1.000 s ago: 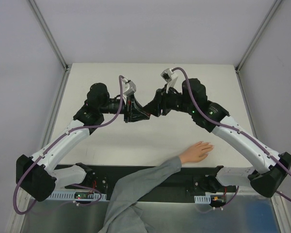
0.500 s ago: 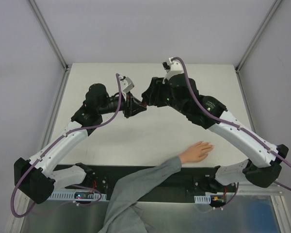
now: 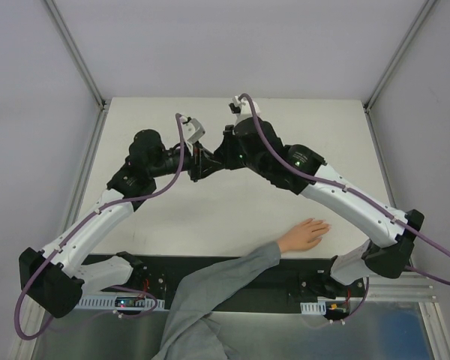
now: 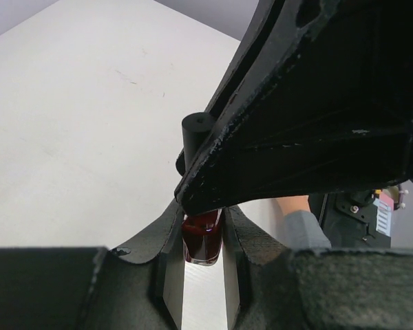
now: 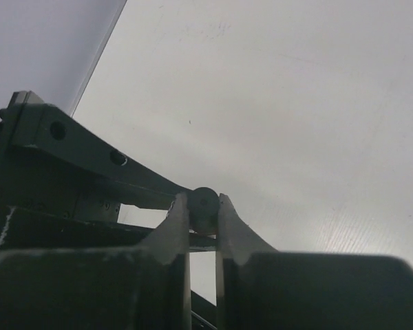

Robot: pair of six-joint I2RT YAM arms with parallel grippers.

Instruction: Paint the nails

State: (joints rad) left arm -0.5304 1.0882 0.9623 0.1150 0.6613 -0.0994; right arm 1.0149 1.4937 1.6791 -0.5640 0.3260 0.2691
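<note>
A small dark red bottle [image 4: 202,237] is pinched between the fingers of my left gripper [image 4: 201,227], which is shut on it above the middle of the table. Its black cap [image 4: 197,130] sticks up from the bottle. My right gripper [image 5: 203,206] is shut on that cap [image 5: 204,206], and its dark body [image 4: 316,103] hangs over the bottle. In the top view the two grippers meet, left [image 3: 202,163] against right [image 3: 219,156]. A bare hand [image 3: 306,234] with a grey sleeve [image 3: 217,289] lies flat near the front edge. Its nails are too small to make out.
The white table [image 3: 270,127] is walled by pale panels on three sides. A black rail [image 3: 285,289] with both arm bases runs along the near edge, and the sleeved forearm crosses it. Purple cables loop over both arms.
My right arm has shifted a little beside the left gripper and its jaws have shut on the bottle's cap. The left gripper kept hold of the bottle. The hand has not moved.
</note>
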